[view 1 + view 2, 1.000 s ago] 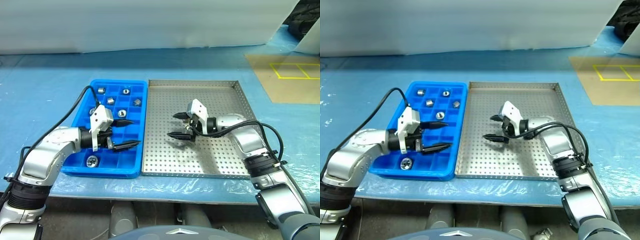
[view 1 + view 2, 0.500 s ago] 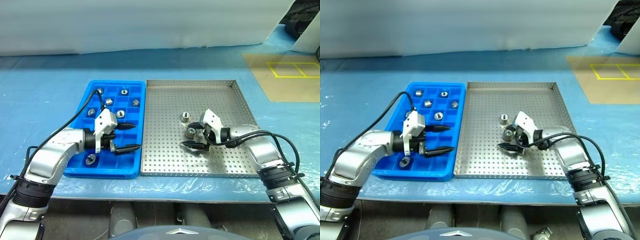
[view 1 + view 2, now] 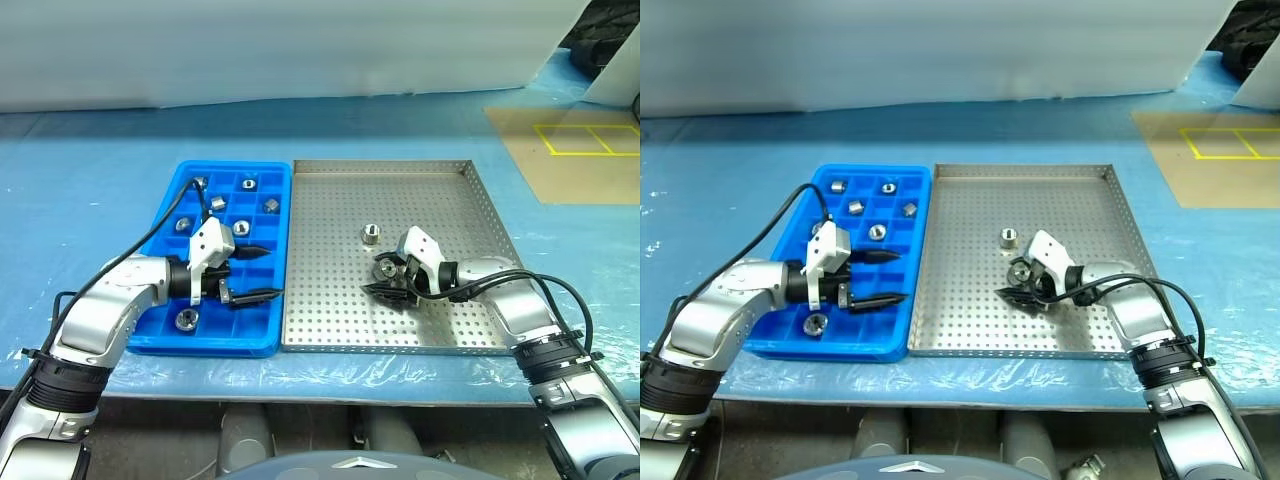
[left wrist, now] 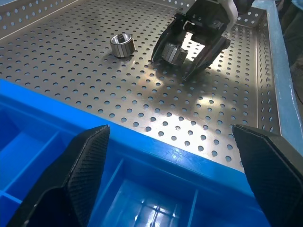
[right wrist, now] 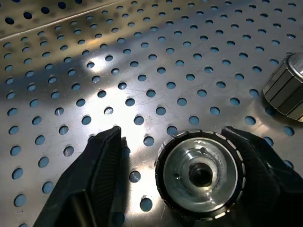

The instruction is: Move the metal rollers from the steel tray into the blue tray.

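The steel tray (image 3: 440, 200) lies in the middle of the table, with the blue tray (image 3: 215, 345) against its left side. Two metal rollers stand on the steel tray. One roller (image 5: 201, 172) sits between the fingers of my right gripper (image 3: 373, 277), which is low over the perforated floor. One finger (image 5: 258, 165) is against this roller and the other stands a little off it. The second roller (image 3: 370, 234) stands free just behind. Several rollers (image 3: 240, 228) rest in the blue tray's compartments. My left gripper (image 3: 268, 272) hovers open and empty over the blue tray's right side.
Both trays sit on a table covered with blue plastic sheet (image 3: 90, 200), close to its front edge. A black cable (image 3: 120, 262) loops over my left arm. A white screen (image 3: 300, 50) closes off the back. A brown patch of the table top with yellow lines (image 3: 590, 140) lies at the far right.
My right gripper came down and nearer over the steel tray, uncovering the two rollers, and its fingers narrowed around one. The left gripper stayed over the blue tray. The camera shifted slightly.
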Controlling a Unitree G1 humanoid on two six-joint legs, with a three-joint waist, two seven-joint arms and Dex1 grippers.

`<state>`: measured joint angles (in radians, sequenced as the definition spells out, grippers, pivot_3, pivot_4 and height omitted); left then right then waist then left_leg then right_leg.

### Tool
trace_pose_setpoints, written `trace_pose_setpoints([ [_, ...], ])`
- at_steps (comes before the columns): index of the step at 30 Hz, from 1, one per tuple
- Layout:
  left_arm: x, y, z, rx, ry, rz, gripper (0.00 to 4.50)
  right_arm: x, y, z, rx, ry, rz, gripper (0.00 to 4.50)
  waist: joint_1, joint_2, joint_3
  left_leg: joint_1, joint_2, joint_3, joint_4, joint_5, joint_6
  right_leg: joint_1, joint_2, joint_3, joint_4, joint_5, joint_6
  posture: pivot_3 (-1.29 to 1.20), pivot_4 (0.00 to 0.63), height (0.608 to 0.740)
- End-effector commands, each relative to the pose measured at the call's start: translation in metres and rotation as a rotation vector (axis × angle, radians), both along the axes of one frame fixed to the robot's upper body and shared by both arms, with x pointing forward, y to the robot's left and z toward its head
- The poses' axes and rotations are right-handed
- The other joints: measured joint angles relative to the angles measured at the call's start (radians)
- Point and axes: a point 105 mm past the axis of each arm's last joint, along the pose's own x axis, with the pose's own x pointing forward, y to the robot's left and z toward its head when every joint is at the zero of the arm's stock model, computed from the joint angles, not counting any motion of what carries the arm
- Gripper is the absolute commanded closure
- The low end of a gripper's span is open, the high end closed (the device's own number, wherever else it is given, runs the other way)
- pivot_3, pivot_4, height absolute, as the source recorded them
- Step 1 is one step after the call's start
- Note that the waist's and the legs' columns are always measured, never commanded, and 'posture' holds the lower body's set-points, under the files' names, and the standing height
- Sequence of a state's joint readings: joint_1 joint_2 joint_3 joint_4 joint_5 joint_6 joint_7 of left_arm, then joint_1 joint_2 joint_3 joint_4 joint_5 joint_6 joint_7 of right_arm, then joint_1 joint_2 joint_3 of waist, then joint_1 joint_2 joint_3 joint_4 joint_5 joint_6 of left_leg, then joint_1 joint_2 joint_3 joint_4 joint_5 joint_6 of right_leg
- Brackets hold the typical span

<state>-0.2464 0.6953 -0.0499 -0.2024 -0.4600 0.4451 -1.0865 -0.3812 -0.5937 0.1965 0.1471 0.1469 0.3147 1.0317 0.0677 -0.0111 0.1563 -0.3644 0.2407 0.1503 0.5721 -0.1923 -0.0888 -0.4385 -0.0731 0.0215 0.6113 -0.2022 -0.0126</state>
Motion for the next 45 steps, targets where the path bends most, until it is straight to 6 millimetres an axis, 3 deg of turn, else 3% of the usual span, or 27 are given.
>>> trace_pose_setpoints([
  [1,-0.002,-0.001,0.007,-0.003,-0.026,-0.014,0.09,-0.008,0.009,0.007,0.04,0.01,0.061,1.6,0.0,0.0,0.0,0.0,0.0,0.0,0.0,0.0,0.0,0.0,0.0,0.0,0.0,0.0,0.0,0.0,0.15,0.74],
  [4,-0.003,0.0,0.008,0.0,-0.025,-0.012,0.09,0.002,0.015,0.011,0.022,-0.047,0.03,2.58,-0.001,0.0,0.0,0.0,0.0,0.0,0.0,0.0,0.0,0.0,0.0,0.0,0.0,0.0,0.0,0.0,0.15,0.74],
  [14,-0.005,0.015,0.017,0.009,-0.033,0.035,0.09,0.007,0.062,0.076,0.209,-0.132,0.154,2.58,0.001,0.0,0.0,0.0,0.0,0.0,-0.001,0.0,0.0,-0.001,0.0,0.0,0.0,0.0,0.0,0.05,0.15,0.74],
  [20,0.002,0.065,0.038,0.054,-0.08,0.196,0.09,0.013,0.112,0.1,0.277,-0.172,0.306,2.58,0.0,0.0,0.0,-0.001,0.001,0.0,-0.001,0.0,-0.001,-0.002,0.0,-0.001,0.0,0.0,0.0,0.09,0.15,0.74],
  [24,0.0,0.096,0.048,0.109,-0.111,0.29,0.09,0.023,0.145,0.098,0.281,-0.195,0.356,2.58,0.001,0.0,0.0,-0.001,0.001,0.0,-0.002,0.0,-0.001,-0.003,0.001,-0.002,0.0,0.0,0.0,0.16,0.15,0.74],
  [27,-0.006,0.107,0.052,0.119,-0.112,0.328,0.09,0.025,0.162,0.089,0.273,-0.187,0.406,2.58,0.008,0.0,0.0,-0.004,0.0,-0.001,-0.003,0.0,0.0,-0.003,0.0,-0.005,-0.002,0.0,0.0,0.18,0.15,0.74],
  [36,-0.042,0.107,0.031,0.083,-0.01,0.4,0.09,0.009,0.195,0.063,0.306,-0.072,0.501,2.58,0.034,-0.001,0.0,-0.006,0.003,-0.003,-0.006,0.0,0.0,-0.003,-0.001,-0.017,-0.003,-0.002,-0.003,0.3,0.15,0.74],
  [45,-0.052,0.104,0.027,0.058,0.011,0.441,0.09,-0.007,0.232,0.059,0.31,-0.062,0.591,2.58,0.039,0.0,0.001,-0.005,0.006,-0.004,-0.008,0.0,0.0,-0.002,0.0,-0.019,-0.002,-0.003,-0.005,0.34,0.15,0.74],
])
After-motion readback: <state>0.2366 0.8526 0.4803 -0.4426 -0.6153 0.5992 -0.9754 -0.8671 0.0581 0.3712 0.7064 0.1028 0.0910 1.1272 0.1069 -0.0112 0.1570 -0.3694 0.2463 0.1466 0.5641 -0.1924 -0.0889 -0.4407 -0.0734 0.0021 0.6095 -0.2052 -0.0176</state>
